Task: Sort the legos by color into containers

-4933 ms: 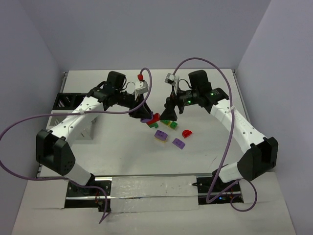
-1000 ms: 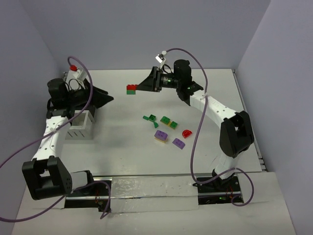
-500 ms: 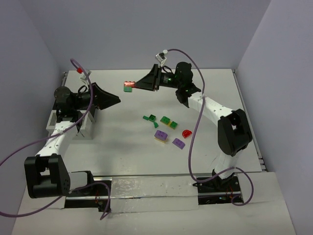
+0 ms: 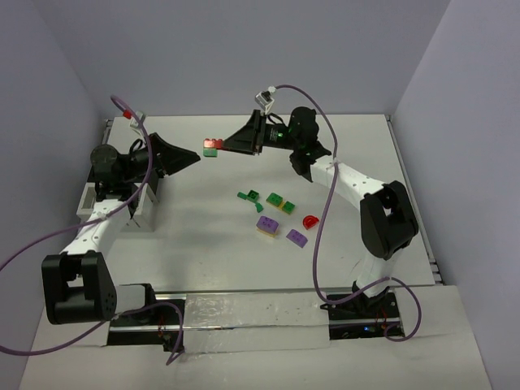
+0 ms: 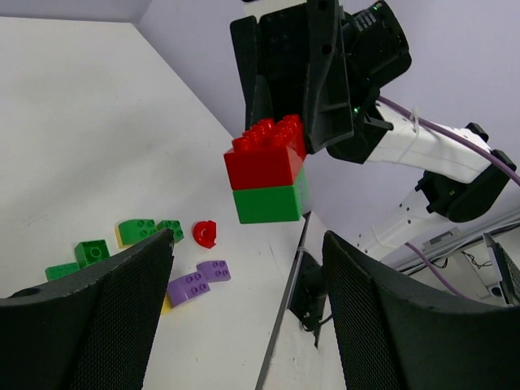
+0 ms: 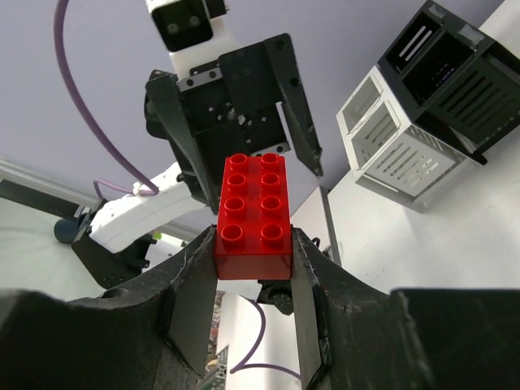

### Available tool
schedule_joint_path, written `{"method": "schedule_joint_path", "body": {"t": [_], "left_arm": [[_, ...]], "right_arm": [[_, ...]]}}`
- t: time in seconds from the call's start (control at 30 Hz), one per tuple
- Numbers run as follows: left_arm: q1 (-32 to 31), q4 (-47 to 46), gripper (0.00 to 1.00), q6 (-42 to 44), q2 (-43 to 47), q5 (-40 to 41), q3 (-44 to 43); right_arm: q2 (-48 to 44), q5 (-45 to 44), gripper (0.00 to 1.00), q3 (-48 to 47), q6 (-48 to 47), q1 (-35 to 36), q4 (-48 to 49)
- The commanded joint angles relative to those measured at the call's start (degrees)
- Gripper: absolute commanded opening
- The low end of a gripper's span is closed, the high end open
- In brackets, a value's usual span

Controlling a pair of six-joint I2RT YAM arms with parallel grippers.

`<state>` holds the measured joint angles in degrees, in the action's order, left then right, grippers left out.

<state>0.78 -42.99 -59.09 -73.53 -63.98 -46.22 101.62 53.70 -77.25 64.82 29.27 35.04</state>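
The right gripper [image 4: 222,147] is clamped on a red-and-green brick stack [image 4: 213,147], holding it in the air above the far left part of the table [image 4: 203,260]. The left gripper [image 4: 195,159] faces the stack from close by, its jaws wide apart and empty. The other legos [image 4: 267,225] lie loose mid-table, well apart from the white box [image 4: 136,213] at the left edge.
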Motion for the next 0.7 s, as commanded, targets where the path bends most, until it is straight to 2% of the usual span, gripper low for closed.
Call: {"method": "schedule_joint_path", "body": {"t": [0.0,0.23,0.37,0.43,0.6,0.67], "left_arm": [[-1.03,-0.39,0.79,1.16,-0.38,2.42,-3.04],[-3.15,0.09,0.78,1.34,-1.01,2.19,-4.06],[-3.84,-0.43,0.73,0.99,-1.43,2.12,-4.14],[-3.91,-0.49,0.6,1.08,-1.42,2.05,-4.0],[-3.94,-0.6,0.36,1.08,-1.27,1.73,-3.19],[-3.94,-0.44,0.21,0.99,-0.98,1.53,-2.35]], "right_arm": [[-0.51,0.97,0.0,-0.57,0.44,1.05,3.9],[0.33,0.79,0.0,-1.32,-0.4,1.85,2.92],[0.68,0.7,0.0,-1.41,-0.5,2.02,2.76],[0.68,0.79,0.0,-1.5,-0.39,2.08,2.87],[0.59,0.73,0.0,-1.27,-0.31,2.02,2.93],[0.45,0.42,0.0,-0.95,-0.31,1.93,3.04]]}}
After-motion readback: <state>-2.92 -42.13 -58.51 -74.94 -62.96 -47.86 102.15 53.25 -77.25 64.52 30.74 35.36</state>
